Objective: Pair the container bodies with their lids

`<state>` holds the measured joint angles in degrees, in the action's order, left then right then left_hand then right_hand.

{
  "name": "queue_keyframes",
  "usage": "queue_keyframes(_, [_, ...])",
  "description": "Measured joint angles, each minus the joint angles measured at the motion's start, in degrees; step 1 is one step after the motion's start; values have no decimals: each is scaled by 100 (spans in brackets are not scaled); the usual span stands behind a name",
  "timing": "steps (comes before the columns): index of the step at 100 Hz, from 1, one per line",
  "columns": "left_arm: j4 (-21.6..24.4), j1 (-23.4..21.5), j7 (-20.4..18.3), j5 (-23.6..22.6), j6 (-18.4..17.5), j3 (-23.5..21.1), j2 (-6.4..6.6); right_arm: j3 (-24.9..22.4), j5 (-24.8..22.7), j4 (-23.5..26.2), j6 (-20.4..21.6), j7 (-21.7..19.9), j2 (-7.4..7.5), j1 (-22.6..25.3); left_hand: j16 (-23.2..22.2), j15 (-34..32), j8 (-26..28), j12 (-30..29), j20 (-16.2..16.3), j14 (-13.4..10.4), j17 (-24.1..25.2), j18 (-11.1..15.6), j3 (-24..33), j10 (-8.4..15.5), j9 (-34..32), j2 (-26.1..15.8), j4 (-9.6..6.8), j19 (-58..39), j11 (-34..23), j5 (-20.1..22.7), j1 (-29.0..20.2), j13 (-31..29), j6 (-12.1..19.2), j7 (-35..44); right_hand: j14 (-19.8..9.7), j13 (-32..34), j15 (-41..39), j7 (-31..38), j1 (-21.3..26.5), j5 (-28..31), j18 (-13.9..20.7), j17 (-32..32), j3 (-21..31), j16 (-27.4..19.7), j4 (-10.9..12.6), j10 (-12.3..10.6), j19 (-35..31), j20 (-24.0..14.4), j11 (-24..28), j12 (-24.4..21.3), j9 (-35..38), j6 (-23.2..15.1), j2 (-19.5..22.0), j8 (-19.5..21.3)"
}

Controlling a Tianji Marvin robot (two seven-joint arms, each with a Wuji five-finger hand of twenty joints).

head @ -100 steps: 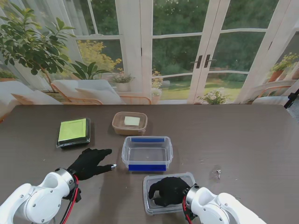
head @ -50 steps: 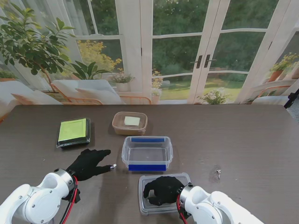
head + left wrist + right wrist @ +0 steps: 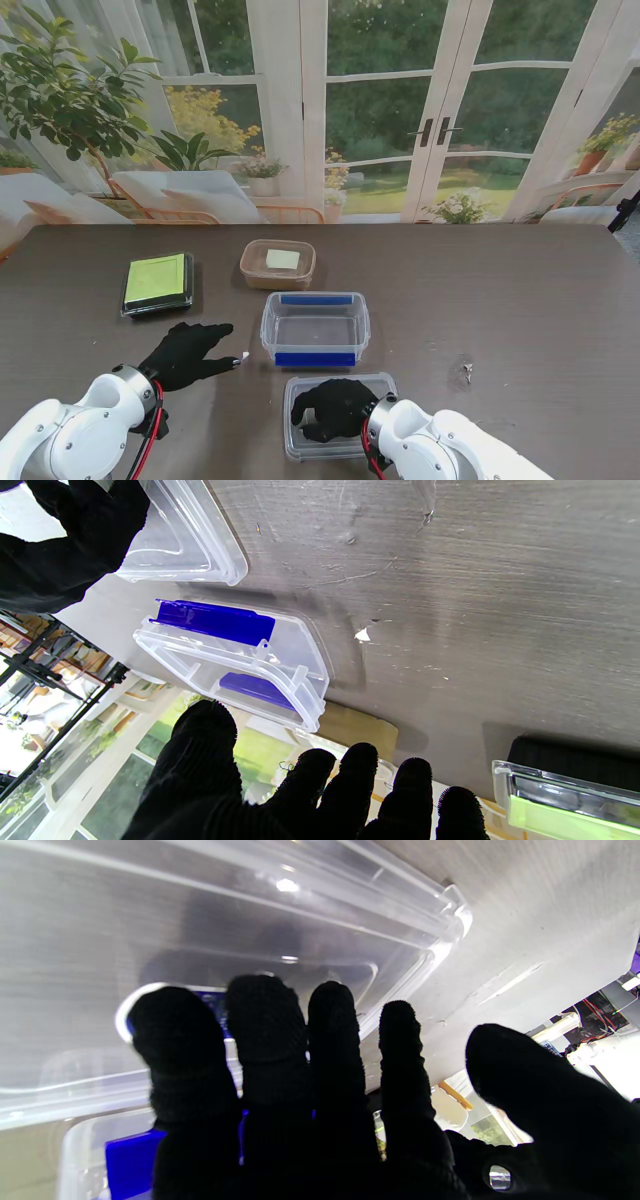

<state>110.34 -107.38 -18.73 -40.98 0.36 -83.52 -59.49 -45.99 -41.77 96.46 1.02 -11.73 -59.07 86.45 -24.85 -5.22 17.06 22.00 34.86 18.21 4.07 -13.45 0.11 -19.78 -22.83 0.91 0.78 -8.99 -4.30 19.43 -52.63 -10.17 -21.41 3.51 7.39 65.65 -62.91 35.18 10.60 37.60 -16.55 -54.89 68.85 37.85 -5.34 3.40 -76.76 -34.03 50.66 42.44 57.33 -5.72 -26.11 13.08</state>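
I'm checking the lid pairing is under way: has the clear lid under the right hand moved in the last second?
Yes. The clear lid has slid toward the robot's left under the right hand, now sitting more squarely in front of the blue-latched box.

The clear blue-clipped box (image 3: 315, 329) sits open and upright. Its clear lid (image 3: 300, 440) lies flat just nearer to me. Farther off stands a tan container (image 3: 277, 263); to its left, a green-lidded black box (image 3: 157, 282).

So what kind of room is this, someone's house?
Probably a lab or workshop, not a house: the glass doors, garden, potted plants and lounge chairs behind the table are a printed backdrop.
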Motion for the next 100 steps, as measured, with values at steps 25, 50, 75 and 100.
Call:
queue_keyframes(25, [49,-50,-3,-14,29,-34,0,226,87,-49,-90,72,-33,-153,0,0,0,0,0,0,0,0,0,-1,0,0,0,0,0,0,0,0,0,0,0,0,-6,-51,0,-53,0,0,0,0,1,0,0,-1,0,-1,-1,0,0,0])
queue_keyframes(50, [135,-138,-12,-58,101,-70,-1,287,106,-124,-143,105,-76,-222,0,0,0,0,0,0,0,0,0,-1,0,0,0,0,0,0,0,0,0,0,0,0,-7,-51,0,-53,0,0,0,0,54,0,0,-1,0,-3,-2,0,1,0])
queue_keyframes(75, [124,-109,-62,-49,97,-58,1,101,35,-121,-161,125,-90,-170,0,0,0,0,0,0,0,0,0,-1,0,0,0,0,0,0,0,0,0,0,2,0,-10,-51,0,-53,0,0,0,0,54,0,0,-3,3,-3,-2,7,1,0])
queue_keyframes(100, [120,-86,-95,-49,95,-58,5,129,-46,-141,-212,109,-82,-219,0,0,0,0,0,0,0,0,0,-1,0,0,0,0,0,0,0,0,0,0,7,0,-12,-51,0,-53,0,0,0,0,54,0,0,-4,3,-4,-2,31,1,0])
